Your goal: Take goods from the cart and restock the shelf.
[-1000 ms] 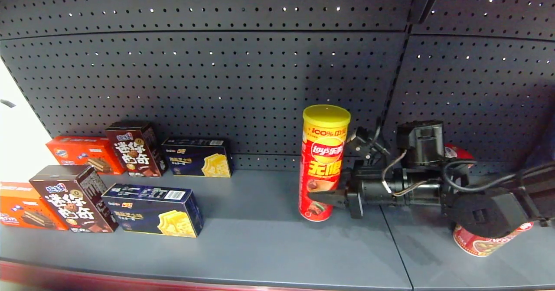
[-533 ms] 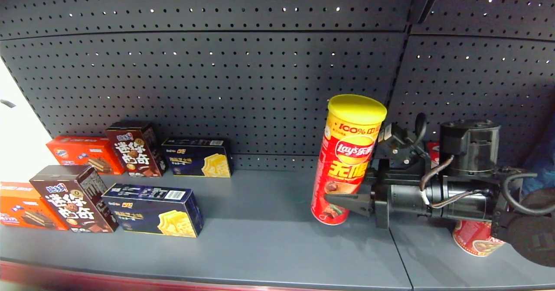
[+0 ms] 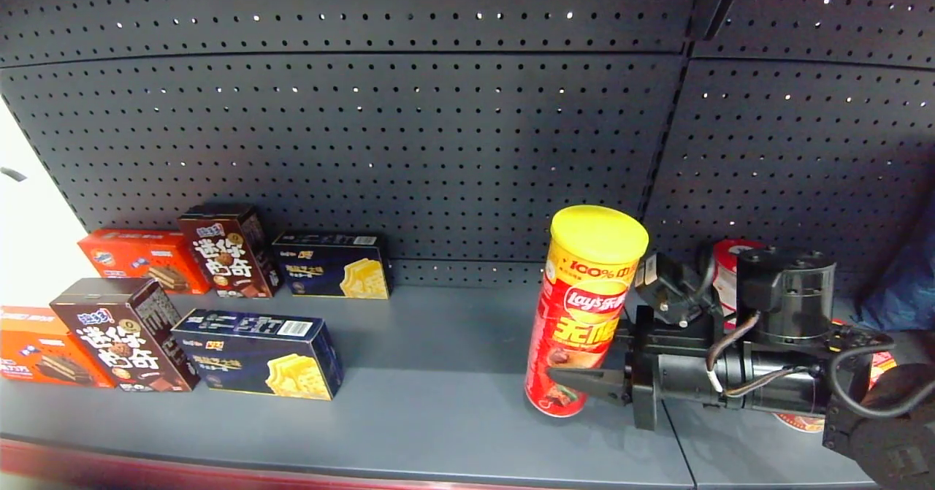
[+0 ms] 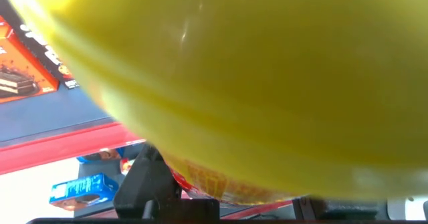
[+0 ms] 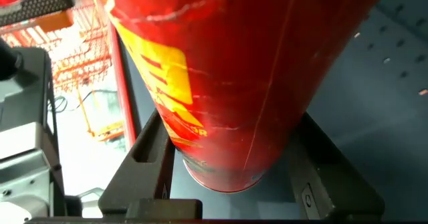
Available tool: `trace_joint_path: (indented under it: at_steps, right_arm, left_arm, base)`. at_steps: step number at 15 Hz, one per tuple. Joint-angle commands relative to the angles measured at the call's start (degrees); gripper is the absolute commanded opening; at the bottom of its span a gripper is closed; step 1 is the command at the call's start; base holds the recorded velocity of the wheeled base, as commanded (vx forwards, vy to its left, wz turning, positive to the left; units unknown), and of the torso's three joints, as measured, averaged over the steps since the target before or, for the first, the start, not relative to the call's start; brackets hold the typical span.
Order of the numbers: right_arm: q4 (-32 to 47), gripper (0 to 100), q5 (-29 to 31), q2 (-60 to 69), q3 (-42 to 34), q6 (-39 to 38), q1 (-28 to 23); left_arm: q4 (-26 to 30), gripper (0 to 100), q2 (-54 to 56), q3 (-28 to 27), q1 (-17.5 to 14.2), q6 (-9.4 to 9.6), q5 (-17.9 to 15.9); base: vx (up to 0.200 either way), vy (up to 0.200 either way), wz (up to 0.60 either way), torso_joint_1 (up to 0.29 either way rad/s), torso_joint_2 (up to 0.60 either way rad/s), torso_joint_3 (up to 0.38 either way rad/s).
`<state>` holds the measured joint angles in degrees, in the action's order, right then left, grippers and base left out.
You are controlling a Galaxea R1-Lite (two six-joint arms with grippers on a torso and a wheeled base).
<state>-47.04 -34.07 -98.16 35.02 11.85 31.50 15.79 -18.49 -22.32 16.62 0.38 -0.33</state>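
My R tool [image 3: 566,374] pinches chips can [image 3: 588,307] low down | can leans, bottom at shelf [image 3: 438,410] floor, right of middle; touching? can't tell | not let go yet, boxes [image 3: 256,355] sit in rows at left | can = tall round tube, shiny wrap, yellow plastic lid [image 3: 599,233]; boxes = flat card

To my left, snack boxes [image 3: 259,353] stand in two rows: orange, brown, navy. On my far right stands a red cup [image 3: 725,271], with something blue [image 3: 902,289] beyond.
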Motion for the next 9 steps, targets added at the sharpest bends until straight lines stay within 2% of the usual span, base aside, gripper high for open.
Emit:
trace_joint_path:
  at_steps: [1, 6, 9]
  right_arm:
    - [-1.56, 0, -0.03, -1.77, -1.36, 0.02, 0.23]
    - [-8.24, 0, 0.15, -5.64, -3.91, 0.02, 0.40]
    - [-8.59, 0, 0.15, -6.52, -3.82, 0.02, 0.76]
  left_arm:
    - [0.03, 0, -0.14, 0.17, 0.00, -0.03, -0.02]
    - [0.03, 0, -0.05, 1.32, 0.00, -0.03, -0.02]
    - [0.03, 0, 0.12, 1.75, 0.00, -0.03, -0.02]
  base:
    - [0.000, 0.000, 0.00, 0.000, 0.00, 0.000]
    - [0.000, 0.000, 0.00, 0.000, 0.00, 0.000]
    - [0.000, 0.000, 0.00, 0.000, 0.00, 0.000]
